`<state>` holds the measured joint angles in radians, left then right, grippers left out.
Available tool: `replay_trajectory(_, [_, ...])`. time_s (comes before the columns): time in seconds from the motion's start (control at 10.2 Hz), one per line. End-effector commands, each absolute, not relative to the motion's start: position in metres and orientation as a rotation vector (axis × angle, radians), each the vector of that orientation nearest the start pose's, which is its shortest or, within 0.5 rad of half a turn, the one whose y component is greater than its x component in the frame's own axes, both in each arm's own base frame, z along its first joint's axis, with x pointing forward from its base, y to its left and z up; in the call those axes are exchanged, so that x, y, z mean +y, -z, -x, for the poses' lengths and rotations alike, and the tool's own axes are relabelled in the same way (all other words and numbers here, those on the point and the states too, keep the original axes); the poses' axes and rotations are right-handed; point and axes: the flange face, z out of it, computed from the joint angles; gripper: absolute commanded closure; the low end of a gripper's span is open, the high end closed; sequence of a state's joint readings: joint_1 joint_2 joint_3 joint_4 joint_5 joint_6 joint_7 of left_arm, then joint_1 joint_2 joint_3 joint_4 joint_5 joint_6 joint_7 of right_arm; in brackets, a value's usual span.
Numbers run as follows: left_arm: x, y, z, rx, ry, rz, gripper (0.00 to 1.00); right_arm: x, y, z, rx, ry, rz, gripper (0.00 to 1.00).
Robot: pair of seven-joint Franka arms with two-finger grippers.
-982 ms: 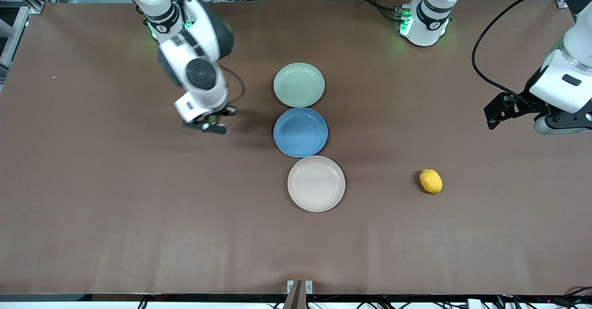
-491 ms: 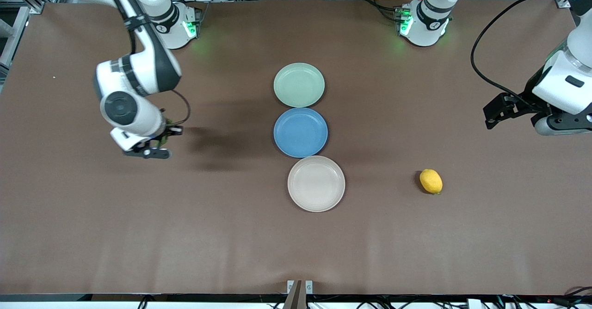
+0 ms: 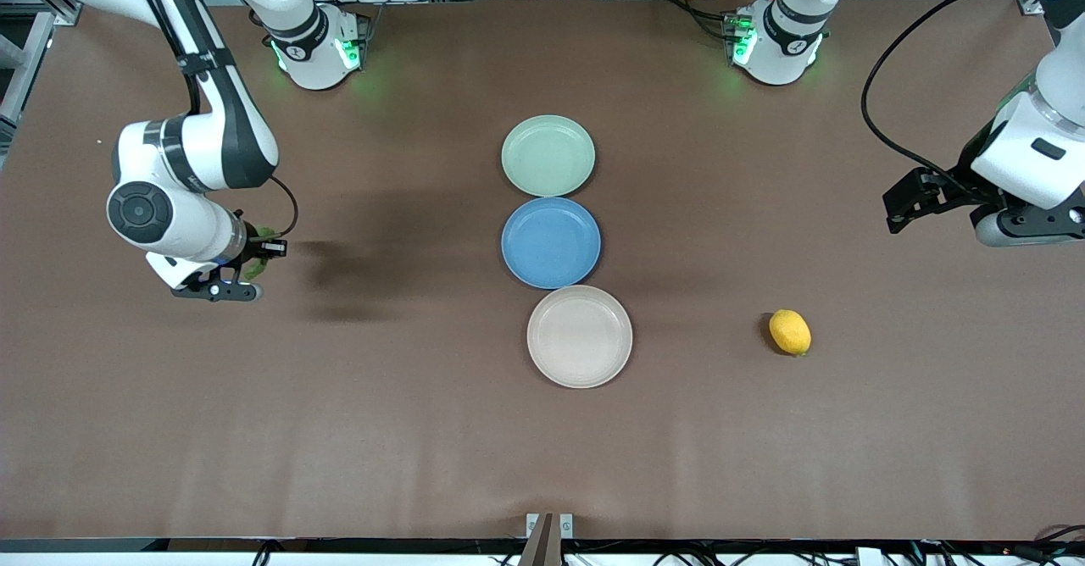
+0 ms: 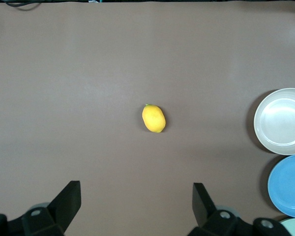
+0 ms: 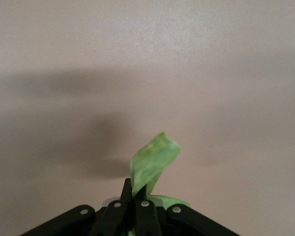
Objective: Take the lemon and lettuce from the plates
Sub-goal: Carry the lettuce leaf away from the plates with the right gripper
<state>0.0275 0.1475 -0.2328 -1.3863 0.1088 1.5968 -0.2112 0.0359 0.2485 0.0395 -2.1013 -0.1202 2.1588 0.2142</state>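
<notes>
My right gripper (image 3: 246, 265) is shut on the lettuce (image 5: 153, 162), a green leafy piece, over bare table toward the right arm's end; a bit of green shows at the fingers in the front view (image 3: 264, 233). The lemon (image 3: 789, 331) lies on the bare table toward the left arm's end, also in the left wrist view (image 4: 153, 118). My left gripper (image 4: 135, 199) is open and empty, up over the table's left arm end (image 3: 900, 206). The mint green plate (image 3: 548, 155) and the beige plate (image 3: 580, 336) are empty.
A blue plate (image 3: 551, 242) sits between the two other plates in a row at the table's middle. The beige plate (image 4: 281, 121) and the blue plate (image 4: 288, 186) show at the edge of the left wrist view.
My right arm has swung with the lettuce away from the plates toward the right arm's end of the table. The left arm has barely moved.
</notes>
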Motion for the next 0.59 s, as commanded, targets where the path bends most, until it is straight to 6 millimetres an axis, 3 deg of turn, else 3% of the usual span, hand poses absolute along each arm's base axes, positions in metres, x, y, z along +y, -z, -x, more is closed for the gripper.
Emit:
replay_trajectory(0.0, [-0.105,-0.633,-0.582,0.087,0.066,3.098,0.00,0.023,-0.255,-0.544,0.127,-0.238,3.208,1.00])
replay_trajectory(0.49, [-0.108,-0.644,-0.573,0.091,0.071,3.138,0.00,0.000,-0.207,-0.548,0.187,-0.153,3.194,1.00])
